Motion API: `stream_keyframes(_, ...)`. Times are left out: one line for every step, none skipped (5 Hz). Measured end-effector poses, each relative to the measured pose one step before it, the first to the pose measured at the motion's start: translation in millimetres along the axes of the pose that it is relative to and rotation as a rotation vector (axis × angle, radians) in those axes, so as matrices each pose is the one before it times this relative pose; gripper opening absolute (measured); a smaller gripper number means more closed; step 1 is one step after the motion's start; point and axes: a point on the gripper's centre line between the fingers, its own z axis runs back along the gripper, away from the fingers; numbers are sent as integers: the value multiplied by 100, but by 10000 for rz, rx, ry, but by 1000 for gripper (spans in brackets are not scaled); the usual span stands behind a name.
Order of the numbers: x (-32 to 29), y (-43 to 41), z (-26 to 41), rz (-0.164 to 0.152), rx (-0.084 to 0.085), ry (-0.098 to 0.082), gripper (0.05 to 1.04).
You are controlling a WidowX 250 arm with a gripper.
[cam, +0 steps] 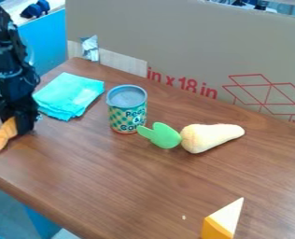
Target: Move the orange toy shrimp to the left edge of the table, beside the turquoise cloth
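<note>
"Pincer [24, 122] first! Where is it?"

"Over at the left side, low down by the tabletop [131, 186]. It hangs from the black arm [11, 63], right by the near left corner of the blue-green cloth [69, 95]."

"Is it pinching the orange toy [2, 136]?"

"I can't tell if it is apart or clamped on it. The top end of the orange toy is right up against the pincer. The rest slants down to the left, and its low end is split into little prongs."

"What is next to the cloth?"

"A can [127, 109], standing up, with a green and yellow side. Just by the bottom of the can is a green leaf [165, 136]. It meets the fat end of a cream toy [206, 137] lying on its side. The thin end points right."

"And near us?"

"A cheese wedge [223, 221], orange and white, with its tip up, at the bottom of the view. A tiny white speck [184, 217] is left of it."

"What's at the back?"

"Big cardboard [193, 42] with red lines, and a silvery scrap [90, 48] by the far corner."
</note>
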Motion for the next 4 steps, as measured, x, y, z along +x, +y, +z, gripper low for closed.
stream_keyframes(378,-527,-440,-1,-141,34,650)
stream_keyframes(-404,-874,989,399,-145,-48,888)
stream_keyframes(-909,-1253,1792,-166,-197,-350,1009)
stream_keyframes(-441,-2222,4429,-1130,1401,-248,1006)
